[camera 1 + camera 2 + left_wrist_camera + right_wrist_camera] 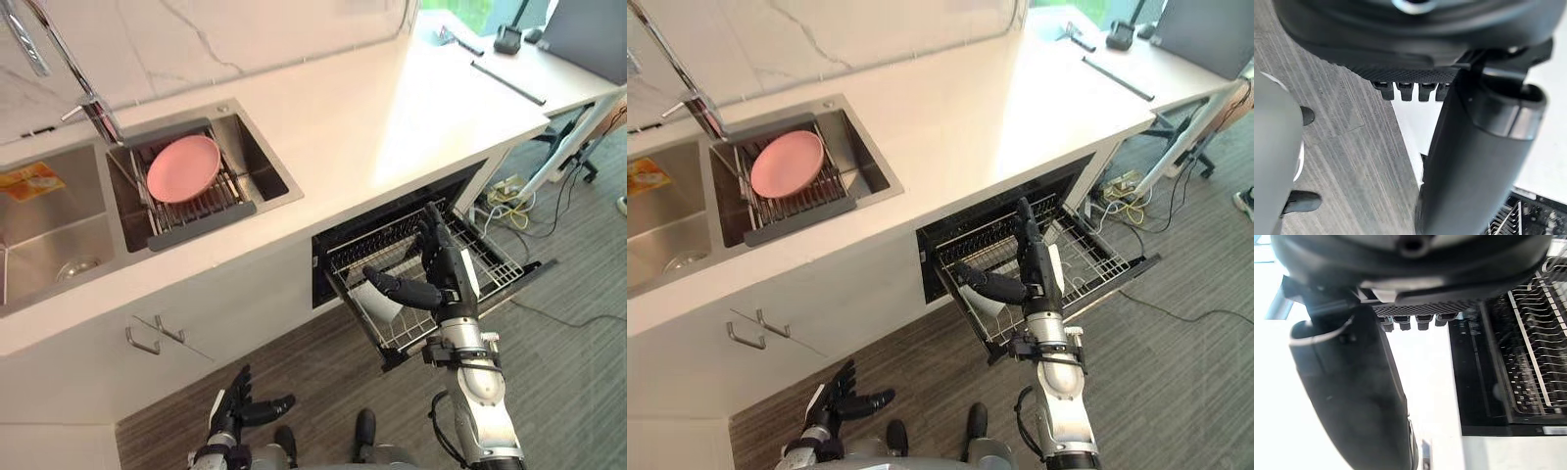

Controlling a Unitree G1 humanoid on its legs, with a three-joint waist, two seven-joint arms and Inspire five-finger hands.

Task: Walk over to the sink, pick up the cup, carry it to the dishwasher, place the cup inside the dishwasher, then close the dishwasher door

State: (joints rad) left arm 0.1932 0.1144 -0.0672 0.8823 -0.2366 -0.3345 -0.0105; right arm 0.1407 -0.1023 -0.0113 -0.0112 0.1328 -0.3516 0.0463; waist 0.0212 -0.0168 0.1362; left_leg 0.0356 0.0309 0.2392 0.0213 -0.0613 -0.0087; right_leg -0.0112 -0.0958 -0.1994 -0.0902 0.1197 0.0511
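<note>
At upper left of the frame, the sink [59,245] holds a pink plate [183,167] on a wire rack [196,211]. At lower left, the left hand [235,406] hangs idle, fingers released and spread. At centre right, below the desk [372,117] edge, the cup [379,300] (pale, partly hidden) lies in the pulled-out dishwasher rack [495,264], just under the thumb of the right hand [446,279]. That hand's fingers are straight, grasping nothing. The cup is probably light, rigid and slippery, so it is best gripped around its wall.
</note>
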